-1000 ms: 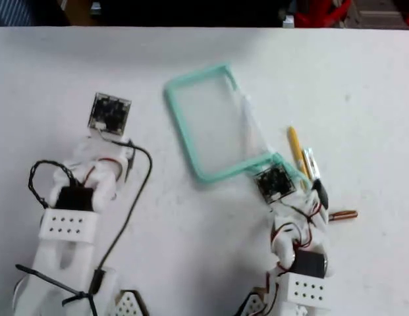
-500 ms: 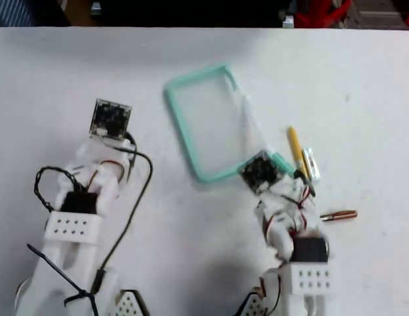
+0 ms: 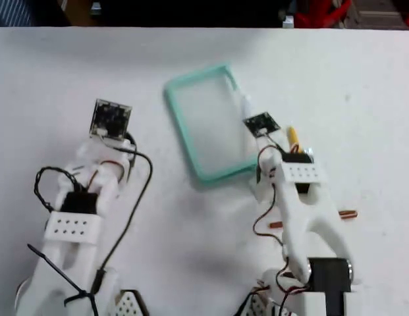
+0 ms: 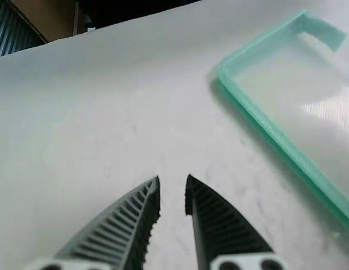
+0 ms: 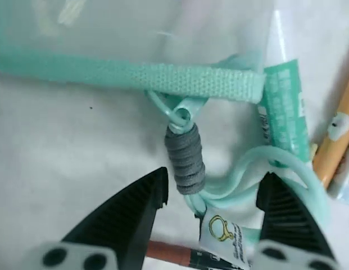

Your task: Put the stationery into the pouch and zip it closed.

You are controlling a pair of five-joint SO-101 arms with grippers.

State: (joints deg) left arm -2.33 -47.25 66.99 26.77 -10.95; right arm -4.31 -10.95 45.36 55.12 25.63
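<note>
I see the right gripper (image 5: 214, 185) low over the pouch's zip corner, jaws spread wide and pinching nothing. The grey zipper pull (image 5: 185, 157) and the mint cord loop (image 5: 286, 171) sit between the jaws; I can't tell whether either jaw touches them.

The pouch (image 3: 181, 125), clear with mint trim, lies flat and skewed on the white surface (image 3: 72, 59) between the two arms.

The stationery is outside it, on the surface:
- yellow pencil (image 3: 293, 136), just beside the pouch's zip edge and next to the right arm
- mint-and-white pen (image 5: 281, 95), alongside the yellow pencil
- brown pen (image 3: 348, 213), close by the right arm and apart from the pouch

The left gripper (image 4: 172, 188) is over bare surface to the left of the pouch and clear of its rim. Its jaws are nearly together, with a narrow gap and nothing between them.
</note>
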